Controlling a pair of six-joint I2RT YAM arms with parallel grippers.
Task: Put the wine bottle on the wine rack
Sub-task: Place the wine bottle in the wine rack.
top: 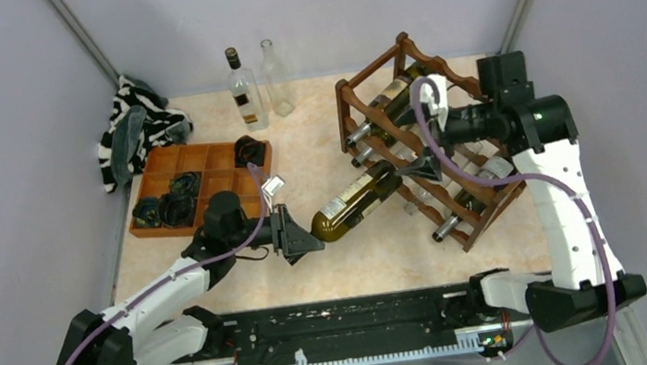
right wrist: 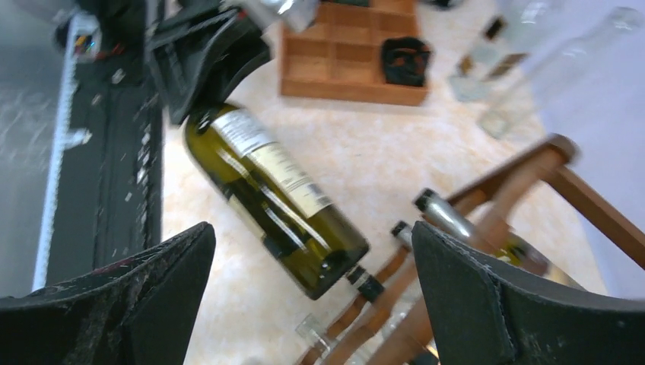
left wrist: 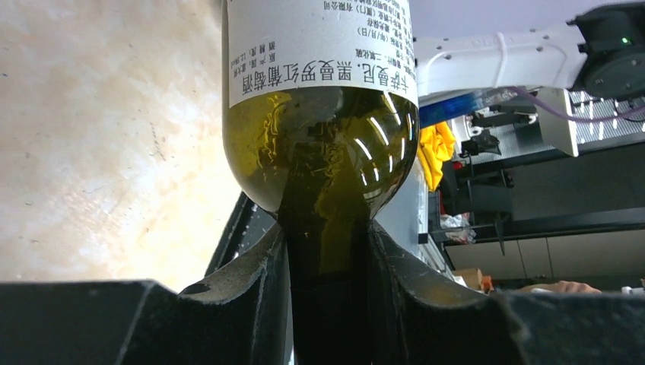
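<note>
- Green glass wine bottle [top: 355, 202] slants, base far-right toward dark reddish-brown wooden wine rack [top: 346, 114].
- Left gripper [top: 306, 238], arm low, clamps its neck.
- Right gripper [right wrist: 312, 251] above, spread wide, empty.

- I take the wine rack [top: 344, 110] as my reference. It stands on the table [top: 348, 263] toward the right rear, with several stored bottles [top: 389, 100] lying in its tiers.
- The wine bottle [top: 355, 202] lies just left of the rack, with its base end at the rack's left face and its neck pointing away.
- My left gripper [top: 306, 238] is further left of the rack, clamped around that neck.
- My right gripper [top: 421, 170] hangs at the rack's left face, above the bottle's base.
- Two upright bottles [top: 245, 90] stand side by side, left of the rack and further back.
- The compartment tray [top: 182, 160] lies well left of the rack, with rolled cloth bundles [top: 172, 208] in its compartments.
- A heap of cloth [top: 136, 126] lies furthest left of the rack, behind the tray.
</note>
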